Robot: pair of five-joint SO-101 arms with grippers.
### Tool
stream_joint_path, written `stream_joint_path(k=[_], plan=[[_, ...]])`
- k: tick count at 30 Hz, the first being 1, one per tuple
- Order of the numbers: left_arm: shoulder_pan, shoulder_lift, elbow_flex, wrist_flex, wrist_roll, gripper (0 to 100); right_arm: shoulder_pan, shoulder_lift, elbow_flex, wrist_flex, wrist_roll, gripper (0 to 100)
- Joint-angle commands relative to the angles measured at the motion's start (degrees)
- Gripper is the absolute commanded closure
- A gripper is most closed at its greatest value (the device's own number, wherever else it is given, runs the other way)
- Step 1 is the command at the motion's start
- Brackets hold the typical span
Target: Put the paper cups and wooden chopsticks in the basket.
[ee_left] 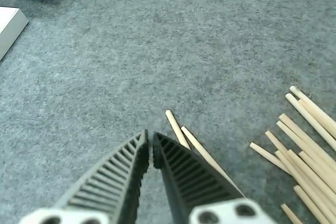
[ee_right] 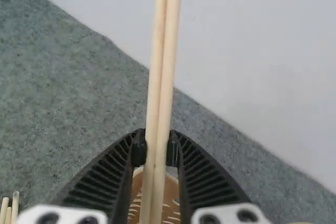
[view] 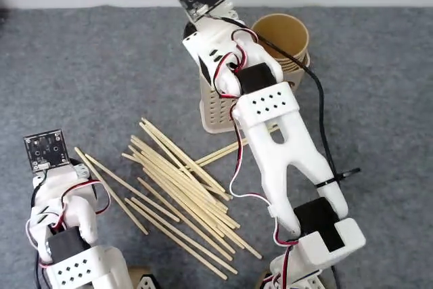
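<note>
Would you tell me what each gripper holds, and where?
Right gripper: two chopsticks, clamped partway along their shafts. Left gripper: nothing.

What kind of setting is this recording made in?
Probably an indoor tabletop robot workbench: grey felt-like mat against a plain white wall, with loose wooden chopsticks and a perforated basket laid out.

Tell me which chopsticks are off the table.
The pair clamped in the right gripper over the basket; the other chopsticks lie loose on the mat.
</note>
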Motion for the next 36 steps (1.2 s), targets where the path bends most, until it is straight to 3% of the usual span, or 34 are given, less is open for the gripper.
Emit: stream_joint_path(k=[1, 5, 22, 29, 36], plan=[[-0.2, -0.7, -2.2, -1.2, 0.6, 99, 1.1, -1.5, -0.5, 2.1, -4.4, 87.1], [-0.2, -0.7, -2.2, -1.2, 0.6, 99, 1.1, -5.2, -0.5, 6.0, -8.0, 80.6], [-0.2, -0.7, -2.2, -1.2, 0.6, 99, 0.6, -19.1, -0.3, 34.3, -8.6, 80.2], [-0.2, -0.7, -2.2, -1.2, 0.6, 99, -3.8, -13.8, -0.2, 47.9, -8.5, 80.4], [-0.3, -0.7, -2.2, -1.2, 0.6, 99, -9.2, 0.1, -0.3, 45.1, -8.8, 80.4]])
